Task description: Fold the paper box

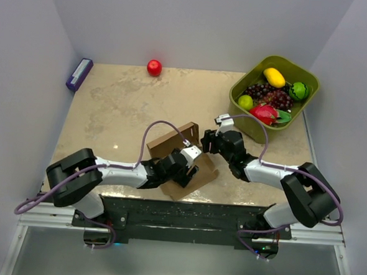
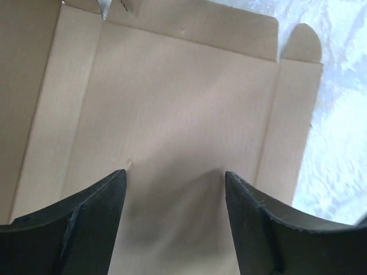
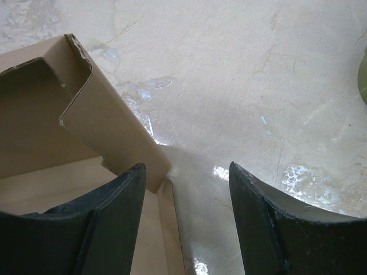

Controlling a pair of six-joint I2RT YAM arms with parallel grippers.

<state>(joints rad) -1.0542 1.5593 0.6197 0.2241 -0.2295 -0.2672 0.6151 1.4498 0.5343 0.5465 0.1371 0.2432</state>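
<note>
While the paper box (image 1: pixel 172 144) lies half-folded near the 6 o'clock edge of the table (image 1: pixel 110 108), my left gripper (image 2: pixel 175 183) is spread wide over its floor panel. My right gripper (image 3: pixel 186 172), less wide, sits at one raised wall's corner. Green fruit bin (image 1: pixel 258 133) at 2 o'clock; red ball (image 1: pixel 154 67) at 11 o'clock.

Both arms reach from the lower corners toward frame centre; the left end effector (image 1: pixel 186 167) and right end effector (image 1: pixel 208 141) have fingers spread apart.
</note>
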